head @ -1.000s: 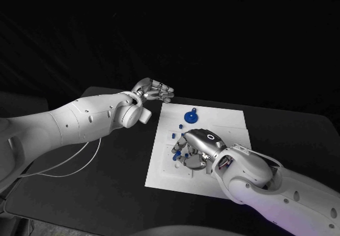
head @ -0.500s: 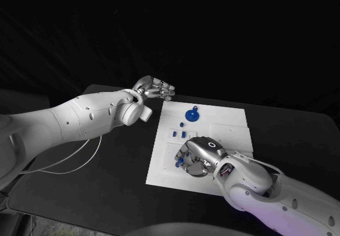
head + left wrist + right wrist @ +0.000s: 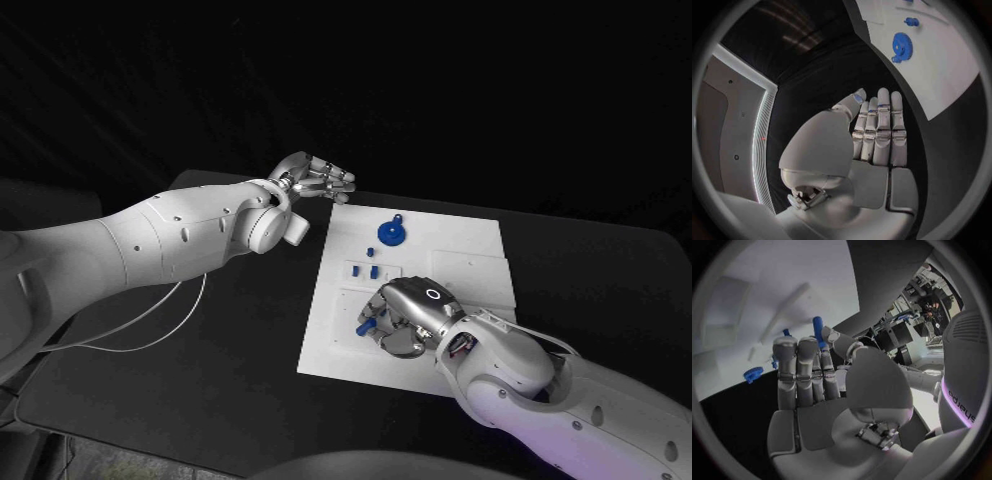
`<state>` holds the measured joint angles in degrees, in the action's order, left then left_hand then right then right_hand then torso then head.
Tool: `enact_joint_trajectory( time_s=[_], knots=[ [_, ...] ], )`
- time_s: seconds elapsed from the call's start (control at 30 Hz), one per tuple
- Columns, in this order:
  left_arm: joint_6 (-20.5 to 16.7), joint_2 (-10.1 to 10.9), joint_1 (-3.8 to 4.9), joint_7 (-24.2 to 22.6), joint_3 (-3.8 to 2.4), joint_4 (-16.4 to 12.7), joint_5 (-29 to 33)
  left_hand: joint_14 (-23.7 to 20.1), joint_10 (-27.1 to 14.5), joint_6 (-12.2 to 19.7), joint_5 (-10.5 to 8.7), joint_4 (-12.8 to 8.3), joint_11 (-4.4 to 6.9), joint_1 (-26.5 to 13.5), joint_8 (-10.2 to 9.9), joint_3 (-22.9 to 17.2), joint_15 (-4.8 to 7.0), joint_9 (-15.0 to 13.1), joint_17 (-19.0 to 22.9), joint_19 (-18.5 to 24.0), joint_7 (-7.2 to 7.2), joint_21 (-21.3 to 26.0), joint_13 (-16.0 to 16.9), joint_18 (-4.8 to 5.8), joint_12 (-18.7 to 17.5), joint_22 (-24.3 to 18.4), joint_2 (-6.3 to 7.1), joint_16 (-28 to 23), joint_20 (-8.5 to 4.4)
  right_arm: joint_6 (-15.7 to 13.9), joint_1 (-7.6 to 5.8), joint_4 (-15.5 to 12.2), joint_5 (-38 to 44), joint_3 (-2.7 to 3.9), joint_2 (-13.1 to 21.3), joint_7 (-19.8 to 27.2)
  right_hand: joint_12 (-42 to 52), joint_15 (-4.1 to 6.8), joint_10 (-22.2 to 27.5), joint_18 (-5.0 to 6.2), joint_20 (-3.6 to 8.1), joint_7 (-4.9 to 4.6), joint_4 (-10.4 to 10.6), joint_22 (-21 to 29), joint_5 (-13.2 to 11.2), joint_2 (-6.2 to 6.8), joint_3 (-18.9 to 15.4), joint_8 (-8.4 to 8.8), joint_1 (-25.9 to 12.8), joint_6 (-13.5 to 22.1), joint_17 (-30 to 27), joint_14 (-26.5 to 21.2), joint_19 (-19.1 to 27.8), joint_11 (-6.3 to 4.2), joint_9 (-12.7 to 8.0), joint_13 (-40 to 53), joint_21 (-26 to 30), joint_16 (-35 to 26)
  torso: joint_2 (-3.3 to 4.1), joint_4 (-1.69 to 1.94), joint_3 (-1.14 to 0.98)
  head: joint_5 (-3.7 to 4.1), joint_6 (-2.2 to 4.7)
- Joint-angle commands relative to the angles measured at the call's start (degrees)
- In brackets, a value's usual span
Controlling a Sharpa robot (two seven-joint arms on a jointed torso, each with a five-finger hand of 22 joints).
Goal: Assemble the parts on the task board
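Right robot hand (image 3: 402, 314) hovers above the near part of the white rectangular task board (image 3: 462, 245) on the black counter (image 3: 216, 360), pinching a small blue peg (image 3: 817, 328) between thumb and fingertip, while the left robot hand (image 3: 317, 181) hovers off the board's far corner, fingers straight, holding nothing, near the blue gear (image 3: 389, 235).

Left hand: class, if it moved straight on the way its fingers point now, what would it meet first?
Judging by the left wrist view, the left hand points along the black table toward the task board; the board's near edge likely comes first, before the blue gear. Height above the table is unclear.
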<state>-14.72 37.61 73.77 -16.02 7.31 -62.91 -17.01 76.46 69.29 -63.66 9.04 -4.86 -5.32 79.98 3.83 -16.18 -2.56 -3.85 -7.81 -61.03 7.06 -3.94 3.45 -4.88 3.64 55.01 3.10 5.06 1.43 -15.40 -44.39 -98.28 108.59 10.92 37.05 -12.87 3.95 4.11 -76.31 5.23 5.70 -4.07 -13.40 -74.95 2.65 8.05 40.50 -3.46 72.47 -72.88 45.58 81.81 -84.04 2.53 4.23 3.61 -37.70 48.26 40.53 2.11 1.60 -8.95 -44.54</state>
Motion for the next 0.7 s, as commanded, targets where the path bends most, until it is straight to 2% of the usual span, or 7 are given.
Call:
enact_joint_trajectory(
  time_s=[0.03,0.27,0.7],
  knots=[
    [0.75,-0.02,-0.03,-0.33,-0.05,-0.14,0.35,0.07,-0.47,0.31,0.05,0.31,-0.03,-0.44,-0.22,-0.05,-0.09,0.02,-0.08,-0.35,0.07,0.04,-0.07,0.87,-0.2,-0.05,-0.16,0.22,0.05,-0.6,0.25,0.03,2.13,-0.16,-0.09,-0.77,0.24,0.43,-5.94,0.78,0.2,0.05,-0.21,-0.25,0.22,-0.52,0.12,-0.24,0.01,-0.51,0.09,0.12,-2.86,-2.37,0.09,1.28,-0.21,-0.3,0.01,0.03,0.02,-0.02,-0.07],
    [0.81,0.01,-0.04,-0.31,-0.05,-0.14,0.34,0.07,-0.47,0.31,0.05,0.31,-0.03,-0.44,-0.22,-0.05,-0.09,0.02,-0.08,-0.35,0.07,0.04,-0.07,0.87,-0.2,-0.05,-0.16,0.22,0.05,-0.72,0.28,0.1,2.51,-0.15,-0.11,-1.09,0.2,0.45,-6.0,0.77,0.23,0.07,-0.22,-0.33,0.21,-0.45,0.24,-0.22,0.0,-0.57,0.16,0.16,-2.86,-2.38,0.08,1.24,-0.3,-0.3,-0.02,0.03,0.1,0.01,-0.13],
    [0.89,0.11,-0.04,-0.23,-0.05,-0.11,0.32,0.07,-0.47,0.31,0.05,0.31,-0.03,-0.44,-0.22,-0.05,-0.09,0.02,-0.08,-0.35,0.07,0.04,-0.07,0.87,-0.2,-0.05,-0.16,0.22,0.05,0.69,0.29,-0.33,2.47,-0.15,0.14,-0.98,0.18,0.45,-6.09,0.75,0.23,0.08,-0.19,-0.43,0.22,-0.39,0.2,-0.22,-0.07,-0.65,0.27,0.13,-2.83,-2.41,0.08,1.21,-0.32,-0.38,-0.02,0.02,0.07,-0.04,-0.4]
  ],
)
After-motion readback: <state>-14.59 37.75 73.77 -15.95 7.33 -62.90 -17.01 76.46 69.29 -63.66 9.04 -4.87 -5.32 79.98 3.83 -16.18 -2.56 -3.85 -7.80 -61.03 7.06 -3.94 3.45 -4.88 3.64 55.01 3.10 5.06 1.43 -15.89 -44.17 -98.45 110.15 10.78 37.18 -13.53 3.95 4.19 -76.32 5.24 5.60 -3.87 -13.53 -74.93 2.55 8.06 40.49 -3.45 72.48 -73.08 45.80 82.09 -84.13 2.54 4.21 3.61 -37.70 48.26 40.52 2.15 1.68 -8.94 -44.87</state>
